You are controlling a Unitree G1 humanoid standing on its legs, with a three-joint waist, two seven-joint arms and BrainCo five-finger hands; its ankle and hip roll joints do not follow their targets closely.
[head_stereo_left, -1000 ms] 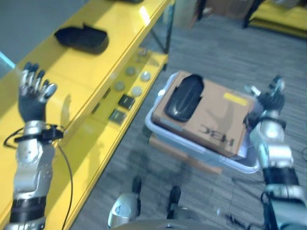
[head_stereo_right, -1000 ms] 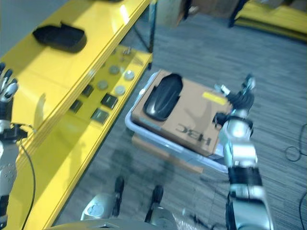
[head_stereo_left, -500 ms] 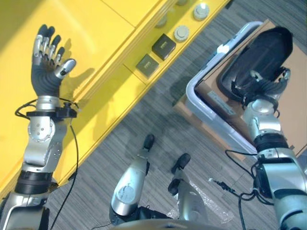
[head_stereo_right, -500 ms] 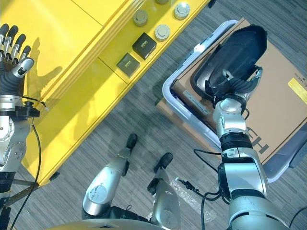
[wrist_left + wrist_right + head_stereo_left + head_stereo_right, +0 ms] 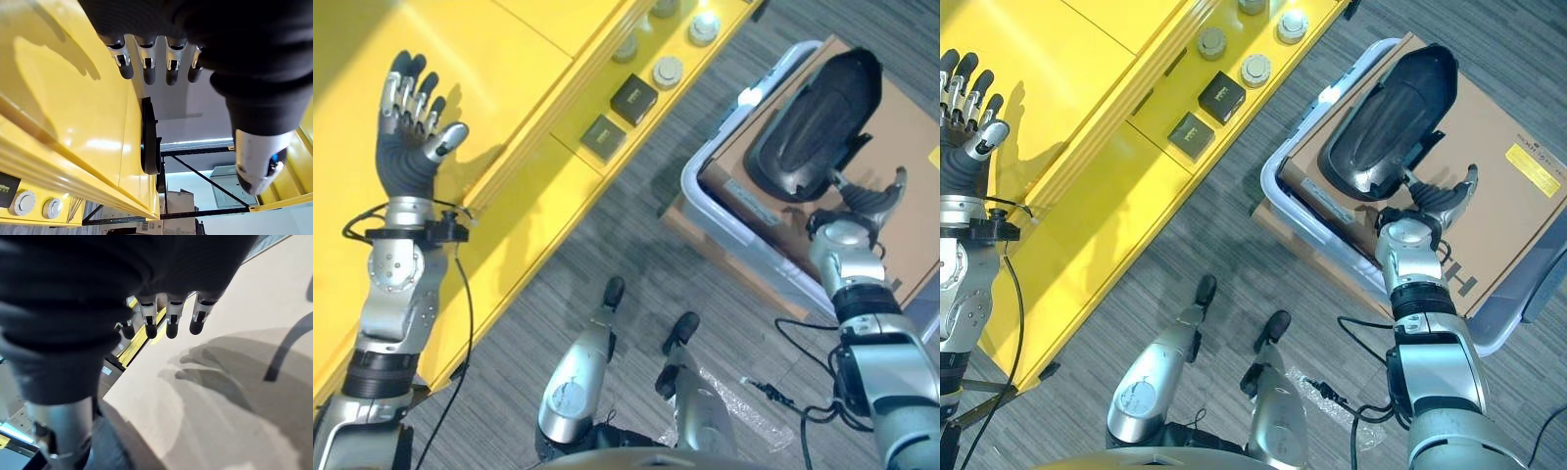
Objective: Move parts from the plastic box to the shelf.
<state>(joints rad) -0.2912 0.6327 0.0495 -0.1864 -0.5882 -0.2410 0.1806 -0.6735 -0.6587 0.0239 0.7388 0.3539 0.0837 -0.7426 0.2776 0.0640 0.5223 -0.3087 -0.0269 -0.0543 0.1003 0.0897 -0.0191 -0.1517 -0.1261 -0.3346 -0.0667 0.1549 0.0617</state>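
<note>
Two hands show, neither holding anything. At the upper left of the frame the left hand [image 5: 408, 137] is raised over the yellow shelf [image 5: 519, 69], fingers straight and spread, thumb out, idle. Along the shelf's lower level, toward the upper middle, lie two small black boxes [image 5: 619, 116] and some round grey caps [image 5: 668, 70]. In the left wrist view a black part [image 5: 149, 142] already rests on the shelf top.

At the upper right, the grey plastic box [image 5: 724, 211] sits on the floor with a brown carton [image 5: 1518, 225] in it, and a black part [image 5: 815, 125] lies on the carton. The right hand [image 5: 1430, 211] hovers just beside that part's near end, over the carton, fingers relaxed and spread; whether a fingertip touches the part I cannot tell. Its wrist view shows straight fingers above bare cardboard.

The risk, as I judge it: the part is broad, smooth and curved, so a one-handed pinch at its end could slip or let it swing down and drop. It could also slide on the carton and get pushed away as the fingers close.
</note>
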